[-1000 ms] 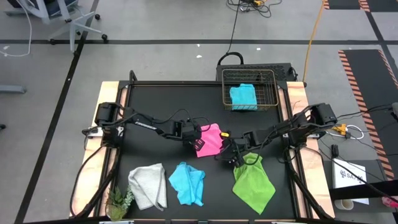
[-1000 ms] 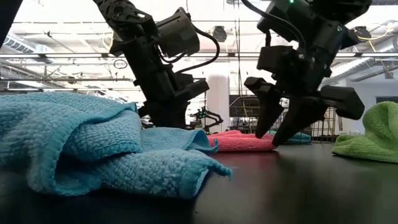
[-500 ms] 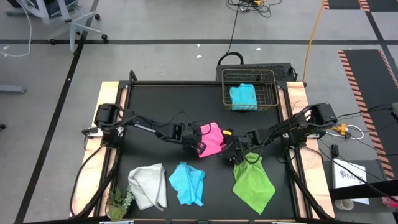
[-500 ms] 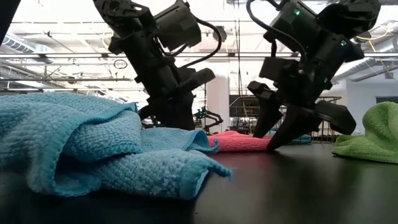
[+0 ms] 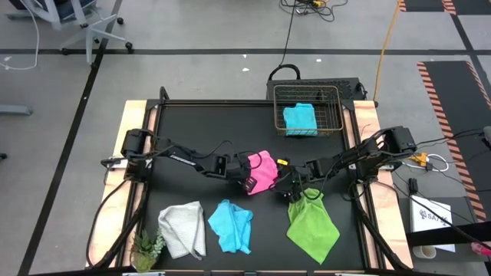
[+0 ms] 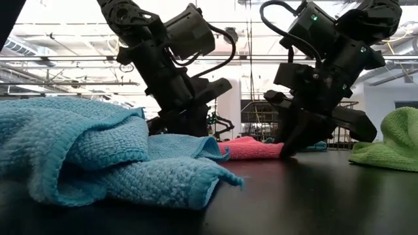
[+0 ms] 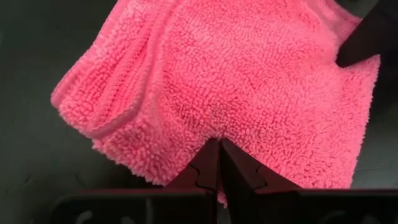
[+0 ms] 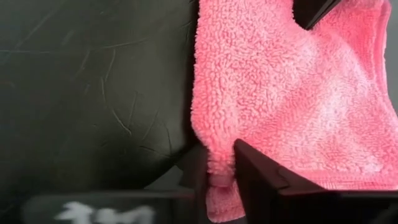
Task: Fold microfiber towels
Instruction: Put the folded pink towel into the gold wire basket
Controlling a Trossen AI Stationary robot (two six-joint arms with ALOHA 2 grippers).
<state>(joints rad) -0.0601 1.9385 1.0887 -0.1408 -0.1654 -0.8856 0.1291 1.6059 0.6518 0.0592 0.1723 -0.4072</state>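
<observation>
Black table [image 5: 184, 126]: 4 towels [image 5: 230, 226], basket [image 5: 308, 109], plant [image 5: 146, 249].

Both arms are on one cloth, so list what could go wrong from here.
1. The right gripper pinches only a thin corner of the pink towel; it may slip out.
2. The left gripper clamps the opposite edge; uneven pulling could bunch it.
3. The green towel lies close by and could snag.

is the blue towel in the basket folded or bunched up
Folded. In the high view the blue towel lies as a neat, flat rectangle inside the wire basket, unlike the rumpled blue one on the table.
</observation>
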